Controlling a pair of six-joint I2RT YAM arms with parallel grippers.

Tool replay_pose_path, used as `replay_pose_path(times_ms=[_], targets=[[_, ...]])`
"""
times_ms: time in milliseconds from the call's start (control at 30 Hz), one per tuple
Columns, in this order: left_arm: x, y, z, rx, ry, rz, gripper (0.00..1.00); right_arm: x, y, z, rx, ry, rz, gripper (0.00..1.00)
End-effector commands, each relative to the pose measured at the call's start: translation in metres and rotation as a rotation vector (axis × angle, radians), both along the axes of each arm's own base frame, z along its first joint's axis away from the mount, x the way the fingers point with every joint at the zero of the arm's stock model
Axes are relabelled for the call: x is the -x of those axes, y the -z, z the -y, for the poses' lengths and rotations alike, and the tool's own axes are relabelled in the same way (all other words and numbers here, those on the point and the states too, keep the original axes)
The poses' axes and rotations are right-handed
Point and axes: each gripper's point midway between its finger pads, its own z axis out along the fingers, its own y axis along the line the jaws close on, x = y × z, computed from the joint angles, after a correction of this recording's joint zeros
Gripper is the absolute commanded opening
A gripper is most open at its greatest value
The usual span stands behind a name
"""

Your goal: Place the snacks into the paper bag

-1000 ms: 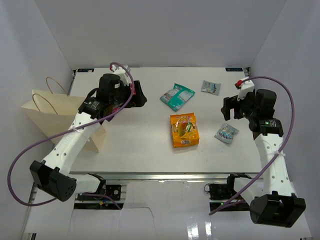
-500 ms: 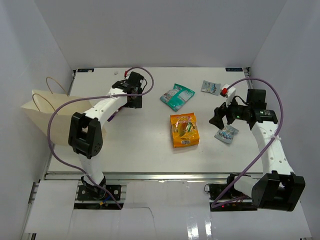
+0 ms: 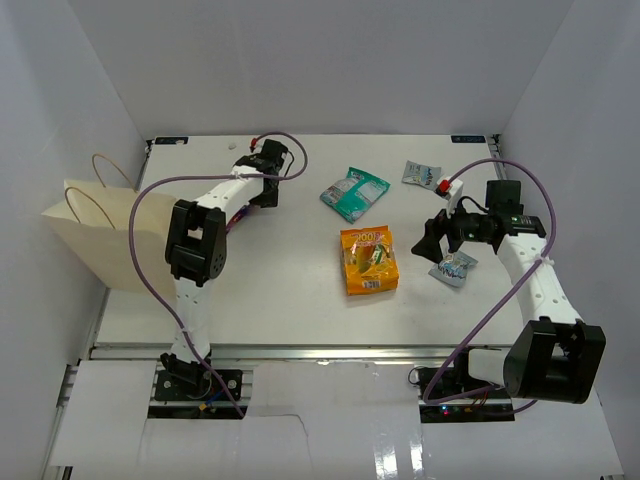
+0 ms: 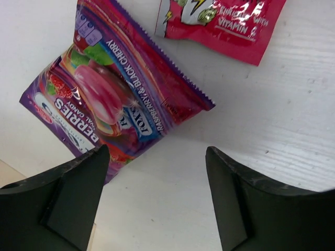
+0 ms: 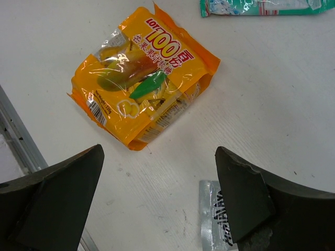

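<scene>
Both grippers gape wide and empty, but the right gripper (image 5: 158, 150) is nearer the orange packet (image 5: 144, 73), which lies mid-table just ahead of its fingers and slantwise to them, while the left gripper (image 4: 154, 157) hovers over a purple packet (image 4: 110, 89) near the paper bag (image 3: 100, 240).

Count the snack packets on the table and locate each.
6: orange packet mid-table, teal packet beyond it, silver-blue packet far right, second silver-blue packet beside the right gripper, purple packet, red packet under the left gripper. Others may be hidden.
</scene>
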Motion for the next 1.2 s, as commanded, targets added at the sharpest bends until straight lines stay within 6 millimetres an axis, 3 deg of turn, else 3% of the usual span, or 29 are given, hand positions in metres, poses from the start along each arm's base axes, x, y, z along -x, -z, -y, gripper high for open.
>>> replay_pose_path(times_ms=[0, 333, 633, 700, 867, 1000, 1100, 1133, 1167], targets=[[-0.024, -0.021, -0.003, 0.007, -0.006, 0.097, 0.83, -0.005, -0.009, -0.003, -0.014, -0.024, 0.037, 0.93], [-0.021, 0.017, -0.021, -0.032, -0.045, 0.056, 0.80, -0.008, -0.017, -0.001, -0.009, -0.002, 0.040, 0.93], [-0.020, 0.042, -0.020, -0.020, -0.054, 0.017, 0.79, -0.007, -0.017, -0.002, -0.010, -0.001, 0.034, 0.93], [-0.019, 0.046, -0.016, -0.001, -0.043, 0.008, 0.70, -0.007, -0.017, -0.002, -0.011, 0.000, 0.033, 0.93], [-0.011, 0.052, -0.019, -0.005, -0.039, -0.014, 0.61, -0.007, -0.017, -0.002, -0.015, -0.003, 0.033, 0.93], [-0.006, 0.052, -0.021, 0.002, -0.029, -0.022, 0.42, -0.005, -0.019, -0.003, -0.020, -0.006, 0.037, 0.93], [-0.009, 0.043, -0.012, 0.045, 0.010, -0.010, 0.30, -0.004, -0.017, -0.004, -0.023, -0.007, 0.031, 0.93], [-0.011, 0.040, -0.006, 0.079, 0.027, -0.006, 0.22, -0.003, -0.017, -0.004, -0.025, -0.007, 0.030, 0.93], [-0.012, 0.028, -0.003, 0.097, 0.038, 0.018, 0.18, -0.003, -0.018, -0.004, -0.024, -0.008, 0.033, 0.93]])
